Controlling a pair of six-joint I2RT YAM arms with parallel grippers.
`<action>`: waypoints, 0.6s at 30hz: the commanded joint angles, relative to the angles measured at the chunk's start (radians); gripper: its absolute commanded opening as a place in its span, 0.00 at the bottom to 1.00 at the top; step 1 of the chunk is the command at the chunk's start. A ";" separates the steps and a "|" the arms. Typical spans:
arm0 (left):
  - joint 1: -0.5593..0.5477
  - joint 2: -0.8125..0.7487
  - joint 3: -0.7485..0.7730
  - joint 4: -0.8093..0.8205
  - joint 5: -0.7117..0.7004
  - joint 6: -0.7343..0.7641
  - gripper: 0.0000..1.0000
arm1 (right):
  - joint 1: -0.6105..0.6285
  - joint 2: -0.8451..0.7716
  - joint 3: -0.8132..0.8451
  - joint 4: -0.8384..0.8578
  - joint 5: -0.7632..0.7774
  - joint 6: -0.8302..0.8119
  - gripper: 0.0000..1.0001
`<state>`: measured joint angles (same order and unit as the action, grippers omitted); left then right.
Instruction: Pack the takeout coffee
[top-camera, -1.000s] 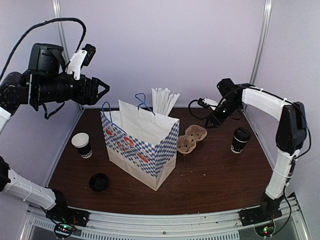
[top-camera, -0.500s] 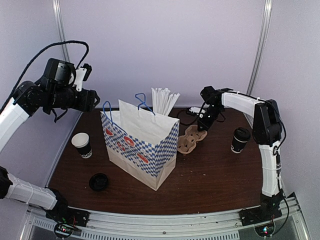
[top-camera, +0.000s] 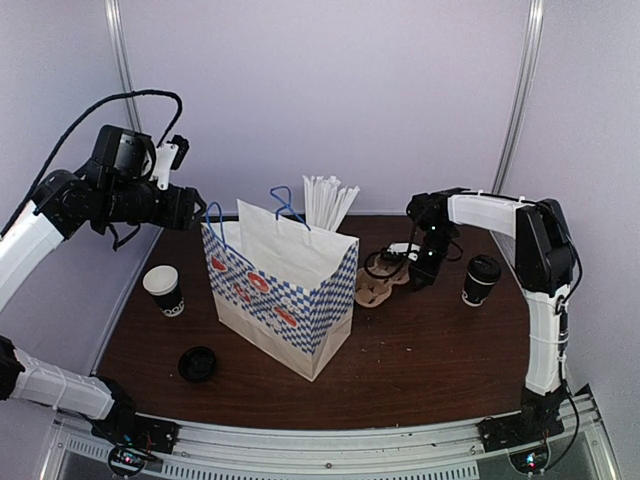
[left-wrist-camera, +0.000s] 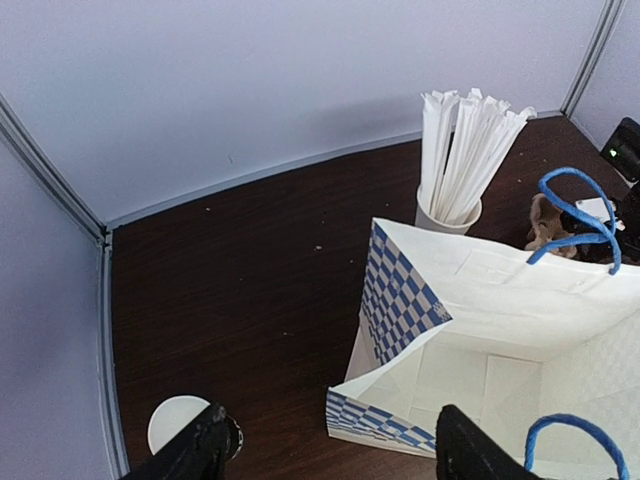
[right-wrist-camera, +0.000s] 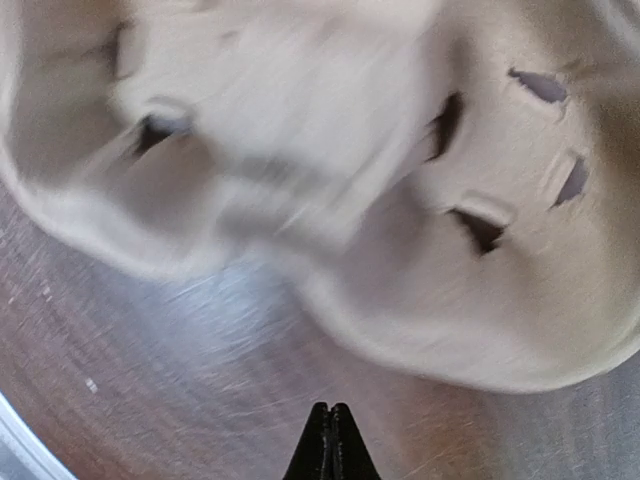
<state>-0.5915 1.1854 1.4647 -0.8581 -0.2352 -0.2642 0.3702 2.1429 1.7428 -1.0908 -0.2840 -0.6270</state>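
Black lid (top-camera: 197, 363) lies loose on the brown table (top-camera: 430, 350), lower left of the top view, nearest the arm bases. Behind it, at centre frame, we note the paper bag (top-camera: 285, 285): white with blue checks, blue handles, upright, mouth open. A lidless cup (top-camera: 163, 290) with a white rim stands at left of frame, apart from the bag.

The coffee (top-camera: 481, 280) stands upright at right of frame, lid on, well clear of the bag and untouched by either arm. Between it and the bag sits a pulp carrier (top-camera: 378, 282), close to the bag's right side.

Right gripper (right-wrist-camera: 329, 445): jaws pressed together, holding nothing. In its wrist view the tips sit low over the table with the carrier, blurred, filling the frame above them. In the top view the right arm bends down at the carrier's right edge, left of the coffee.

Straws (top-camera: 328, 203) stand in a white cup behind the bag.

Left gripper (left-wrist-camera: 335, 430): jaws spread wide, empty, held high at upper left of the top view, looking down on the bag's mouth.
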 joint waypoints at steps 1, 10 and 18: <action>0.009 -0.022 -0.029 0.067 0.030 -0.016 0.72 | 0.037 -0.081 -0.031 -0.106 -0.074 -0.044 0.03; 0.010 -0.029 -0.042 0.070 0.043 -0.020 0.72 | 0.059 -0.138 0.009 -0.099 -0.103 -0.064 0.15; 0.010 -0.040 -0.053 0.062 0.047 -0.033 0.73 | 0.059 -0.163 0.006 0.074 -0.077 -0.227 0.54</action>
<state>-0.5896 1.1614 1.4281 -0.8371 -0.2031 -0.2817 0.4313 1.9884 1.7195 -1.0985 -0.3595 -0.7563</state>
